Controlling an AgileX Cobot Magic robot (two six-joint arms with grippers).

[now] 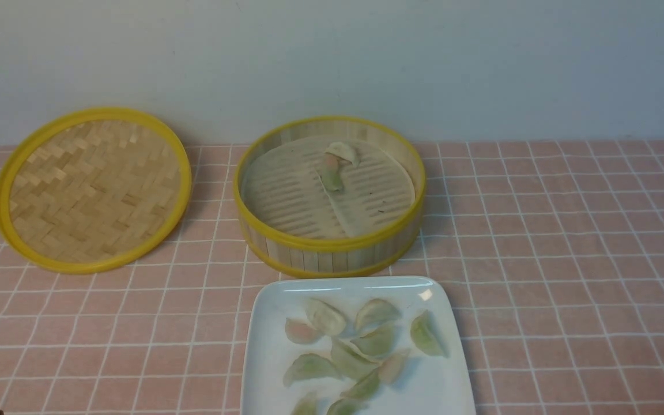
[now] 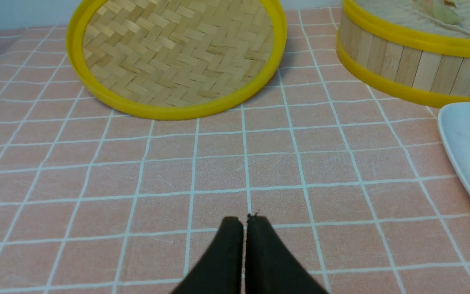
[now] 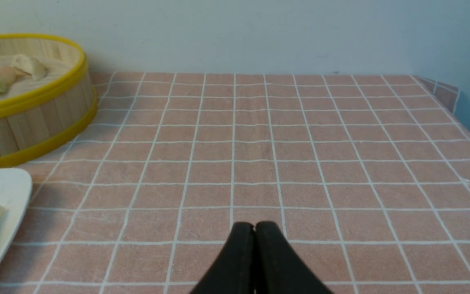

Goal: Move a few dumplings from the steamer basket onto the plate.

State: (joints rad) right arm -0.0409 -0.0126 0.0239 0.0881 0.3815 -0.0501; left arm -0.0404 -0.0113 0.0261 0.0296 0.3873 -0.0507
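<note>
On the far left of the front view stands the woven lid (image 1: 94, 189), off the steamer basket (image 1: 330, 251) and leaning against the wall behind the pink checked tablecloth (image 1: 568, 259). The left gripper (image 2: 245, 218) hovers over bare cloth near the lid, its two black fingers pressed together with nothing between them; the basket and the plate corner show only at the edge of its wrist view.

In the middle stands the open basket. Three dumplings (image 1: 335, 164) remain inside, bunched toward the back of the pale liner: a whitish one, a pinkish one and a green one touching each other. The rest of the floor is bare.

Just in front of the basket sits the white plate (image 1: 268, 323), its near edge cut off by the frame. About ten dumplings rest on it in a loose cluster, several overlapping, mostly pale green with a few pinkish ones.

To the right, the right gripper (image 3: 254, 225) hangs over open cloth well apart from both basket and plate, fingers closed on nothing.

Judging by this layout, the task looks essentially done: far more than a few dumplings are on the plate, and both arms appear parked away from the work. Moving the last three seems optional.
</note>
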